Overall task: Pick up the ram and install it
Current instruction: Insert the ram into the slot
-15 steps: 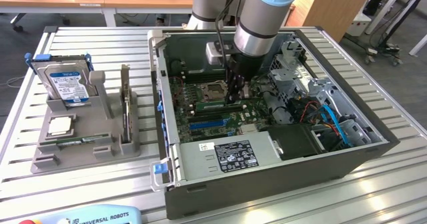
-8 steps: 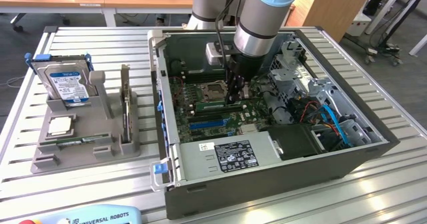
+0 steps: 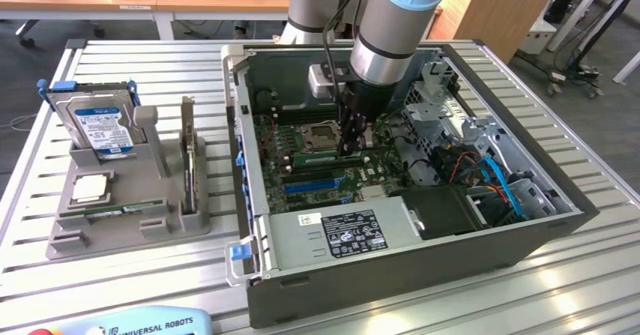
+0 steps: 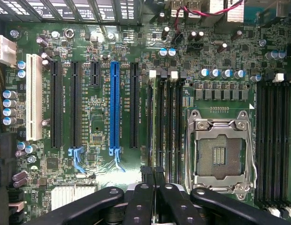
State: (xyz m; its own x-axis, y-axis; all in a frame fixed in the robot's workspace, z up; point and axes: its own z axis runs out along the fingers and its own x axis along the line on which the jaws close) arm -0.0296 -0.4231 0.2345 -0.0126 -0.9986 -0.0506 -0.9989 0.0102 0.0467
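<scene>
The gripper [image 3: 352, 149] is down inside the open computer case [image 3: 400, 275], over the motherboard [image 4: 94, 140]. Its two fingers [image 4: 144, 197] are clenched together, with only a sliver between them. They pinch the top edge of the ram [image 3: 315, 158].

The ram stands on its long edge, a thin green strip directly under the fingertips. Its long axis lies flat along the bank of memory slots [image 4: 166, 122]. From the gripper it reaches toward the exterior view's left, parallel to the blue expansion slot [image 4: 115, 105]. It is at the slots, but I cannot tell whether it is pressed fully home.

The empty processor socket [image 4: 219, 152] lies just beside the gripper, on the far side of the memory slots from the blue slot. A second bank of memory slots [image 4: 272, 140] lies beyond the socket.

Well apart from the gripper, outside the case toward the exterior view's left, a grey holder [image 3: 130, 234] sits on the slatted table [image 3: 560, 290]. A second ram stick [image 3: 120, 211] stands on its long edge in it, its long axis roughly parallel to the held one. The holder also carries a square silver processor chip [image 3: 90, 189] and an upright blue-labelled hard drive [image 3: 100, 125].
</scene>
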